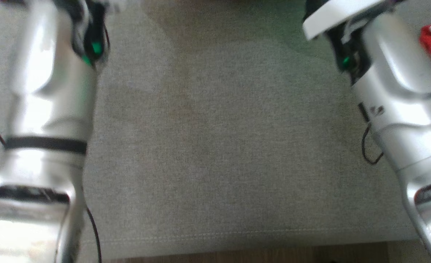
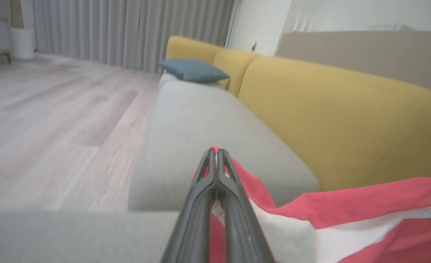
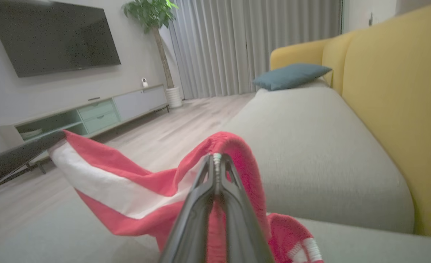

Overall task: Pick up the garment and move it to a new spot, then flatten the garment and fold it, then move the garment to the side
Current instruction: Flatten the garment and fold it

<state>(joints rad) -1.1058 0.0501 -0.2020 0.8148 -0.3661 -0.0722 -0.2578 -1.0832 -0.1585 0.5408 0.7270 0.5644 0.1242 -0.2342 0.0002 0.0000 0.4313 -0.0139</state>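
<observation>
The carrier here is a sofa (image 1: 215, 146): 2 grey seat cushions (image 2: 200, 120) in a row with a thin gap between them, and yellow back cushions (image 2: 328, 120) behind. The near cushion is plain grey fabric with a stitched seam along its front edge, and there's pale wood floor (image 2: 54, 109) just past that. A teal pillow (image 2: 192, 70) lies at the far end of the far cushion, up against the yellow back. A striped cuff of the red-and-white garment (image 3: 299, 244) hangs low over the near cushion, can't tell if it touches.

L pincer (image 2: 215, 151) clamped tight, R pincer (image 3: 217, 157) same, silver forearms (image 1: 47, 91) reaching fwd, well apart
</observation>
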